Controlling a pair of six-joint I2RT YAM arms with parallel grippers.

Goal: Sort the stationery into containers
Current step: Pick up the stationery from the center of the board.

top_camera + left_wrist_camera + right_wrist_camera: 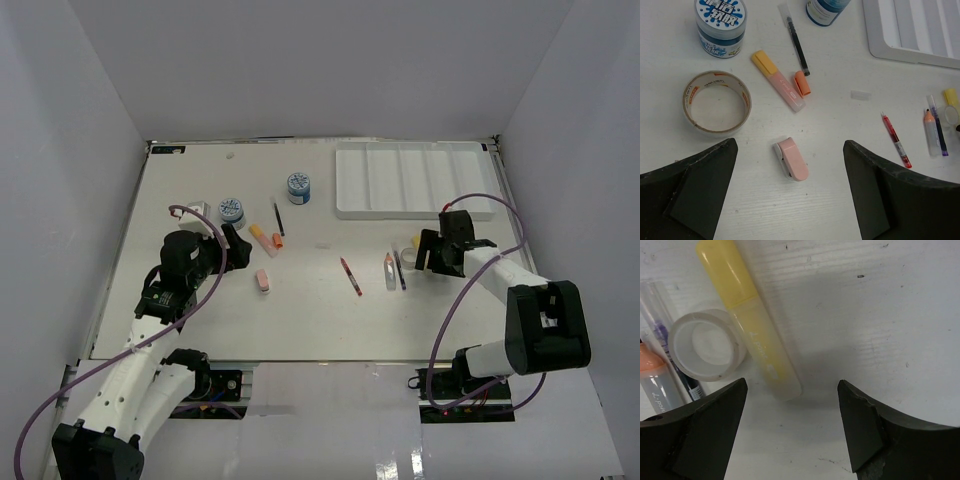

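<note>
The table [300, 320] is mostly bare in the middle. The tray [400, 214] sits at its far right corner, and I can see nothing in it yet.

My right gripper [791, 385] is the one nearer the tray, low over the right-hand cluster. Its jaws stand apart and hold nothing. The yellow marker [752, 325] is what I'd go for. Its near end lies on the table between the two fingers, left of midway. Its long axis runs away from the wrist and leans left, so it crosses the closing line well enough. I'd nudge left to centre it before squeezing.

The small roll [705, 345] is what stands in the way. It touches the marker's left side, just ahead of my left-hand finger, which I judge could catch it on the way down. Left of the roll lie an orange-capped marker [655, 375] and a purple pen [939, 131], side by side.

My left gripper [790, 144] hangs fully open and empty over the other group. The stapler [792, 159] lies between its fingers, with its long axis pointing away from the wrist.

Around the stapler:
- the big roll [744, 102] to the left
- a jar [720, 25] past that roll
- a pink marker [777, 80] ahead
- a black pen [797, 45] further ahead
- a red pen [896, 141] to the right, well apart
</note>
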